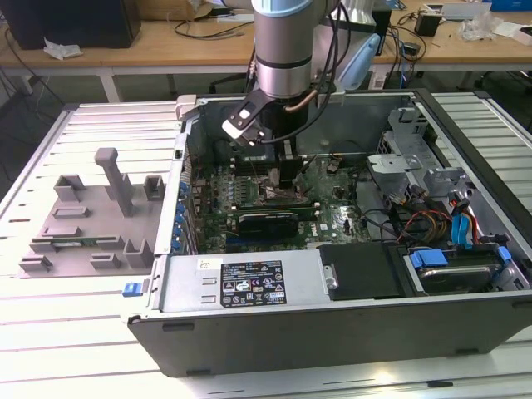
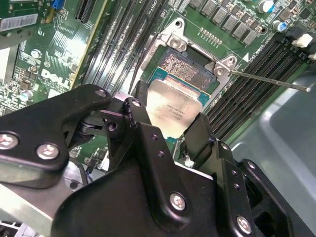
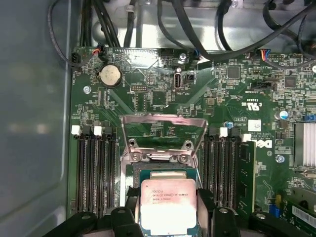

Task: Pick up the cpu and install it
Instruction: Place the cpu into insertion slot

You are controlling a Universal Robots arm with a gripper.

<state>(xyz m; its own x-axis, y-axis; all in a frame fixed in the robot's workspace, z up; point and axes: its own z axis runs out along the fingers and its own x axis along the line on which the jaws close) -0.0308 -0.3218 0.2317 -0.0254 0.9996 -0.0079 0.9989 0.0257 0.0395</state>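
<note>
Gripper: down inside the open computer case on the bench, low over the motherboard. Clamped on the cpu across two opposite edges, one finger at each side, metal face up.

Position of the cpu: over the socket, which lies between the two banks of memory slots toward the middle of the motherboard. Load plate standing open; retention lever standing free of the frame.

Governing relation: not yet registered with its seat. Covers only the part of the socket nearer the gripper body, with the contact field bare beyond the cpu's far edge in the second wrist view. Offset therefore runs toward the raised load plate. Square part, so no long axis; edges judged close to parallel with the socket frame. Cannot tell whether resting on the frame or held just above it.

Grey tray: on the bench at the exterior view's left of the case, well apart from the gripper.
</note>
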